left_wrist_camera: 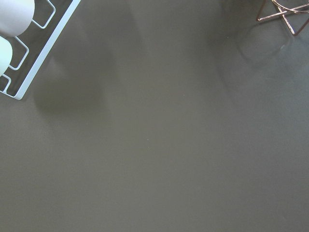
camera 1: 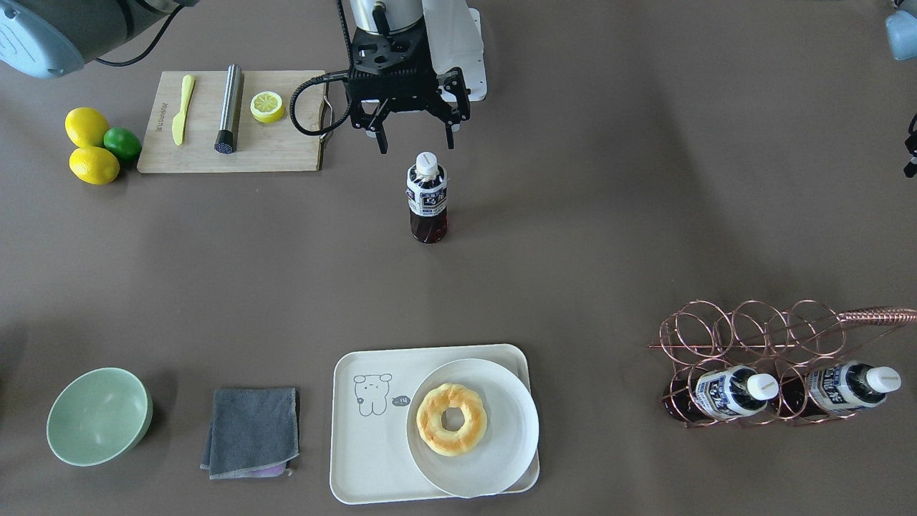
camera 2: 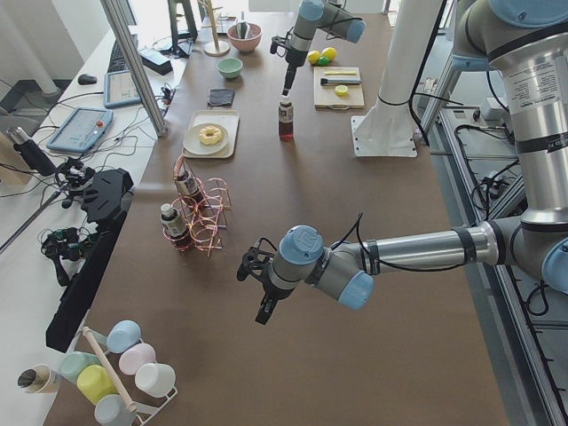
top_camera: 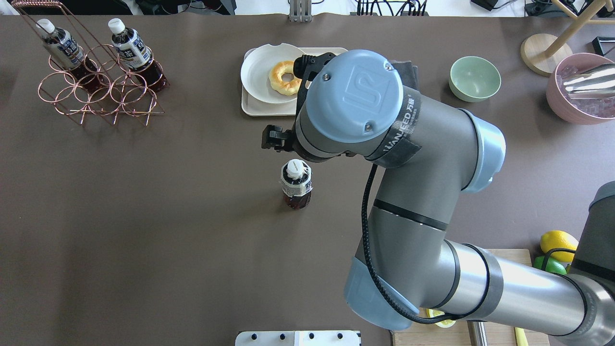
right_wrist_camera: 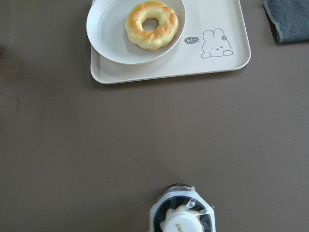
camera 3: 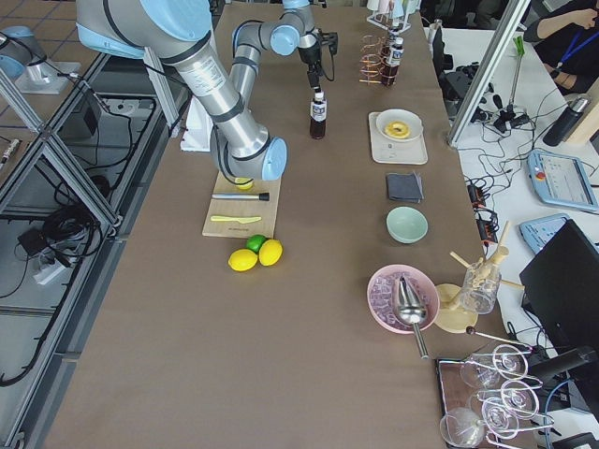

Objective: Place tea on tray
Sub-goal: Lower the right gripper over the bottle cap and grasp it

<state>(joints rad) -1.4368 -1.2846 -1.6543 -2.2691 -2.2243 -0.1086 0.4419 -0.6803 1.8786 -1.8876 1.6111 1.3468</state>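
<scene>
My right gripper (camera 1: 415, 145) hangs open just above the tea (camera 1: 427, 197) (not touching); ahead of it, plate (camera 1: 501, 448) and donut (camera 1: 431, 430) crowd the tray (camera 1: 358, 459).

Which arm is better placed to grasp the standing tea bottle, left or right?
Right. The right hand, open, hangs close above the tea bottle; the left hand is far off, past the wire rack.

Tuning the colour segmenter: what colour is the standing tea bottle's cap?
The cap of the tea is white; best in the exterior front-facing view.
</scene>
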